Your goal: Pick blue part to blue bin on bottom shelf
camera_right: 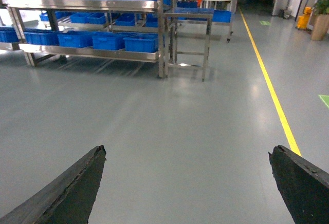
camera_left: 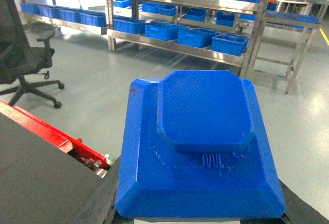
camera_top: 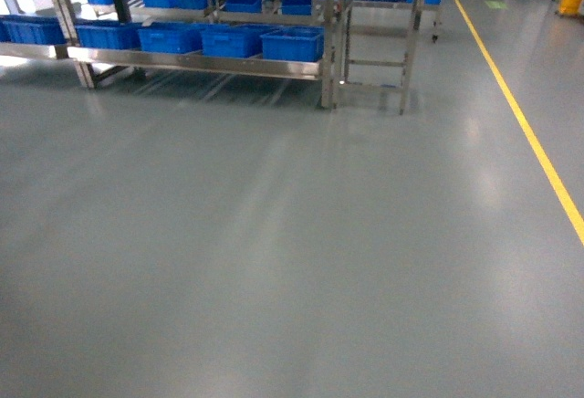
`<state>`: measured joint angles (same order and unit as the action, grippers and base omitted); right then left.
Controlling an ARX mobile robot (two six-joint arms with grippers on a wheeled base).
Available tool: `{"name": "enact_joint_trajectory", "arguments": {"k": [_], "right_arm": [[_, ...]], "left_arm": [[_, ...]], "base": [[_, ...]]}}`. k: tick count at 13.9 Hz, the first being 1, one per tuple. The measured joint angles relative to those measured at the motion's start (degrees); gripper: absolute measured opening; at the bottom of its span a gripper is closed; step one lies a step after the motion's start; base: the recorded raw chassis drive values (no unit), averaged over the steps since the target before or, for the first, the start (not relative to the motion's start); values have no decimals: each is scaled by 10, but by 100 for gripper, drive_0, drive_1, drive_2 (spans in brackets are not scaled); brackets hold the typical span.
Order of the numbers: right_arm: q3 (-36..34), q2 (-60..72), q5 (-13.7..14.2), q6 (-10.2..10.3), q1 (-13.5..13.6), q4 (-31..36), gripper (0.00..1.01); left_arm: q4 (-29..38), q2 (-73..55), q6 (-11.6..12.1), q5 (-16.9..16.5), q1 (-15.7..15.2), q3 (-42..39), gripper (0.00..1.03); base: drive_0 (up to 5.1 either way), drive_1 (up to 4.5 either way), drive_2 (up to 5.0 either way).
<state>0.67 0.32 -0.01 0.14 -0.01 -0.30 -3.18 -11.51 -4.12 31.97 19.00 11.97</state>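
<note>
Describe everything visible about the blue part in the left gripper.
The blue part fills the left wrist view: a bright blue piece, plastic by its look, with a smooth, slightly glossy surface. It has a wide base with sloped, bevelled edges and a raised block with cut corners on top; a small row of short ridges sits at the block's near edge. It lies flat between the left gripper's dark fingers, which show only at its lower corners. Behind it, well away across the floor, stands the steel rack of blue bins.
</note>
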Motion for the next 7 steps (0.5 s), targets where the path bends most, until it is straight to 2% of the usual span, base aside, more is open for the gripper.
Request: {"name": "enact_joint_trajectory", "arguments": {"k": [7], "right_arm": [[0,0,0,0,0,0,98]], "left_arm": [[0,0,0,0,0,0,43]], "base": [[-160,-160,-160]]}}
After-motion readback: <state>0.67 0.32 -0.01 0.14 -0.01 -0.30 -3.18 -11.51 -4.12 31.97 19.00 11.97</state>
